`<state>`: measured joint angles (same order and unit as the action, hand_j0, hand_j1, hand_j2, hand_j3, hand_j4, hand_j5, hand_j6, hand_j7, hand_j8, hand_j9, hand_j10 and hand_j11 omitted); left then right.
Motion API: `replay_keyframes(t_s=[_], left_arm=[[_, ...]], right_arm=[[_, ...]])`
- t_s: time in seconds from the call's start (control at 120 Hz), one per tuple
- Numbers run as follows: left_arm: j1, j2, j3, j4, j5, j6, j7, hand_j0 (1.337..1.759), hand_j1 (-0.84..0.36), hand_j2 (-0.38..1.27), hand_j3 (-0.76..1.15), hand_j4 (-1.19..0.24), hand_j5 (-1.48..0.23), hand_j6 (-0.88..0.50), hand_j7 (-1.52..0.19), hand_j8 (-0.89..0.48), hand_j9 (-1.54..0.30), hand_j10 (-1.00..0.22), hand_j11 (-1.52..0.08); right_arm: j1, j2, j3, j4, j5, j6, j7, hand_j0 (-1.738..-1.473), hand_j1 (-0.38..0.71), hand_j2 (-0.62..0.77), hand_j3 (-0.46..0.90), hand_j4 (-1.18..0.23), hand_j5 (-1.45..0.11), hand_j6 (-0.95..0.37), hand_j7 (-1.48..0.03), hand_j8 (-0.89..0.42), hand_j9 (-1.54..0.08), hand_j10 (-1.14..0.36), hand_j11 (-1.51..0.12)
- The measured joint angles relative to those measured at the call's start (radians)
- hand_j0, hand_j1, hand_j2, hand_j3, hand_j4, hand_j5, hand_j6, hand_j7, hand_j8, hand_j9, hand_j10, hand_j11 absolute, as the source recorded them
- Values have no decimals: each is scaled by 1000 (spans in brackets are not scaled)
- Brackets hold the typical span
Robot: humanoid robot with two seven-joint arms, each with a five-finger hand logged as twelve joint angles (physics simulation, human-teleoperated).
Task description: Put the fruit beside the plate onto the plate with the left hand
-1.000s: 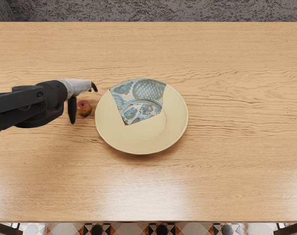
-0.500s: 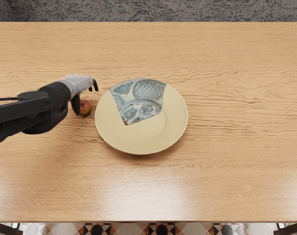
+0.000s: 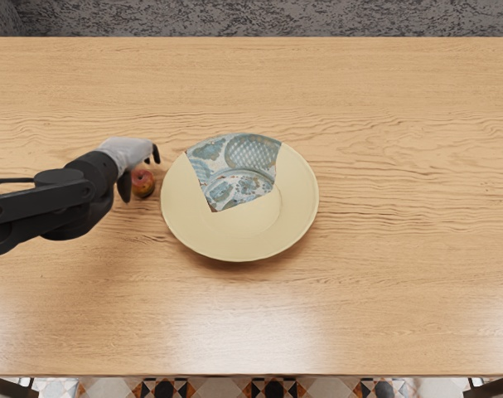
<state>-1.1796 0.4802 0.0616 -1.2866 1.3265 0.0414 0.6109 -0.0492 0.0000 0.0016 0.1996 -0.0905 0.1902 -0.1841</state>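
The open left hand could bump the small round fruit and roll it away from the plate.

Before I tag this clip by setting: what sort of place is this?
Probably a simulated dining room or kitchen: a long wooden table, a cream plate with a small fruit beside it, and patterned floor tiles at the bottom edge.

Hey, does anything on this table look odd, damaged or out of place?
Only the plate: a blue patterned wedge covers its upper left part, the rest is plain cream, like a patchy texture. The fruit sits on the table beside its left rim, the left hand next to it. Nothing spilled.
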Motion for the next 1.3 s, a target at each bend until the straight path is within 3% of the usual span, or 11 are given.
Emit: replay_keyframes(t_s=[0.692,0.892,0.967,1.067,1.3], left_arm=[[8,-30,1,19,-9,5,0,1658,-153,88,0,-423,-547,-424,-547,-423,-547,-423,-547],[18,-36,-1,29,-11,6,0,1658,-262,110,0,-516,-670,-478,-670,-515,-669,-516,-669],[19,-37,-1,30,-13,9,0,1657,-293,207,0,-564,-735,-450,-735,-495,-735,-564,-735],[30,-36,-2,30,-15,13,1,1652,-301,147,0,-673,-826,-404,-856,-443,-871,-649,-869],[26,-24,-5,30,-32,18,0,1651,-300,390,-3,-779,-1009,-456,-1030,-447,-1039,-766,-1036]], right_arm=[[0,0,0,0,0,0,0,-1658,-331,-3,0,-15,-19,-15,-20,-15,-20,-15,-20],[0,0,0,0,0,0,0,-1658,-331,-3,0,-15,-19,-15,-20,-15,-20,-15,-20],[0,0,0,1,0,0,0,-1658,-331,-3,0,-15,-19,-15,-20,-15,-20,-15,-20],[0,0,0,0,0,0,0,-1658,-331,-3,0,-15,-20,-15,-20,-15,-20,-15,-20],[0,0,0,0,0,0,0,-1658,-331,-3,0,-15,-20,-15,-20,-15,-20,-15,-20]])
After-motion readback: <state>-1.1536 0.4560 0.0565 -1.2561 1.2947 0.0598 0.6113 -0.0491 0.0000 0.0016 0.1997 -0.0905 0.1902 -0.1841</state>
